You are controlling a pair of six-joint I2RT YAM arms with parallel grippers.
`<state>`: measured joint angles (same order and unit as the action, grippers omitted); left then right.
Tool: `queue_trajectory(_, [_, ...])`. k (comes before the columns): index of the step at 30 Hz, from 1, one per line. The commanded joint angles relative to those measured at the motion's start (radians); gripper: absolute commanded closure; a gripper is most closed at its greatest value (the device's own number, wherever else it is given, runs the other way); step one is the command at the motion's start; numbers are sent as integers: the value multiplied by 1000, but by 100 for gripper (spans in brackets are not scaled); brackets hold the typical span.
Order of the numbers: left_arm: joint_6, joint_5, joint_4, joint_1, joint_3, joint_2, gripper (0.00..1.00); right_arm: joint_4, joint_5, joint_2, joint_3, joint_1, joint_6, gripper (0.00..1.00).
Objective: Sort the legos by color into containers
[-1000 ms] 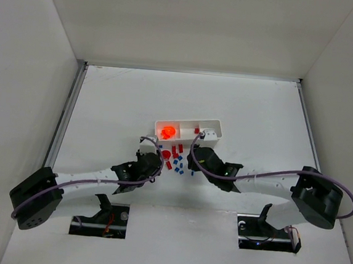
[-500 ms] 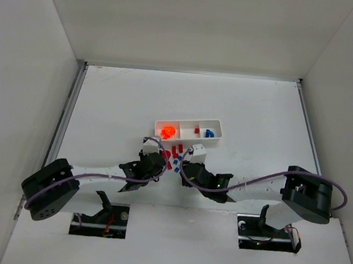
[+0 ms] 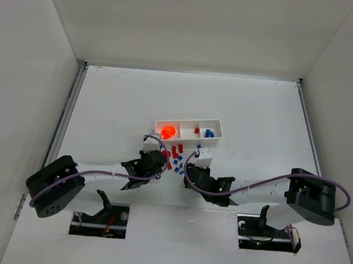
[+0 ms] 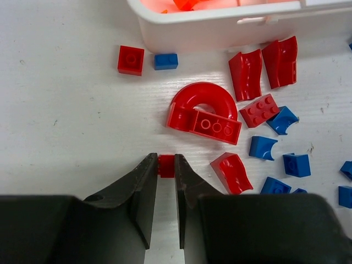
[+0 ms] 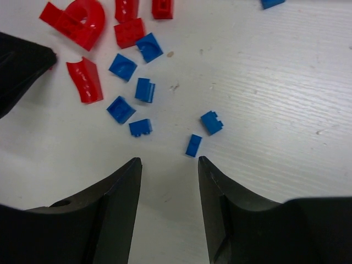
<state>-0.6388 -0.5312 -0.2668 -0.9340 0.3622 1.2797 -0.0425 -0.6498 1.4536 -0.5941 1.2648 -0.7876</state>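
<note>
**sorting stage, wrist views.** the legos [image 4: 258, 110] are light, rigid, smooth-sided plastic pieces. they are judged likely to skid or flip if pinched off-centre. each is best taken across two flat opposing sides, low on the body, not across studs or curved faces.

the left jaws are closed on a small red brick [image 4: 166, 166], and its flat sides touch both tips. whether it is lifted off the surface [image 4: 66, 110] cannot be told. a red arch piece [image 4: 203, 99] lies at 1 o'clock from the brick, with further red and blue pieces toward 3 o'clock. the white tray [image 4: 209, 30] lies at 12 o'clock, and orange pieces [image 4: 184, 4] show in its nearest compartment.

the right jaws stand part open and hold nothing, hovering near scattered blue pieces [image 5: 122, 67]. a small blue brick [image 5: 193, 145] lies just beyond the tips at 1 o'clock, untouched. in the top view the loose pile sits at 6 o'clock of the tray.
</note>
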Motion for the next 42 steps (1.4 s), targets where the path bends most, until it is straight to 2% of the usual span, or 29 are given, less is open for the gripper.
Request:
queue_trajectory(1, [1,-3,23,4,11,-29,86,49,-86,-15,-6,8,-58,49])
queue_trajectory(9, [-9,-15,90,-22,9,-137,88,55,-96,30,-12,-2,-81,52])
queue_trajectory(16, [-30,-69,221,-71,30,-321,89,46,-103,114,-52,-17,-75,58])
queue_trajectory(18, [-30,-75,236,-85,50,-353,89,41,-125,131,-56,-25,-79,61])
queue_trajectory(21, [-19,-64,227,-85,83,-359,88,41,-136,149,-67,-28,-79,72])
queue_trajectory(25, [-10,-1,157,-29,132,-306,88,56,-139,134,-72,-25,-81,82])
queue_trajectory(30, [14,98,14,51,228,-157,88,82,-168,-21,-35,-25,-76,83])
queue_trajectory(33, [16,151,-54,60,308,-42,88,98,-168,-140,-10,-38,-49,83])
queue_trajectory(37, [33,172,-110,79,401,110,87,81,-134,-274,7,-148,51,83])
queue_trajectory(42, [50,197,-146,128,503,279,87,-3,8,-349,2,-357,163,83])
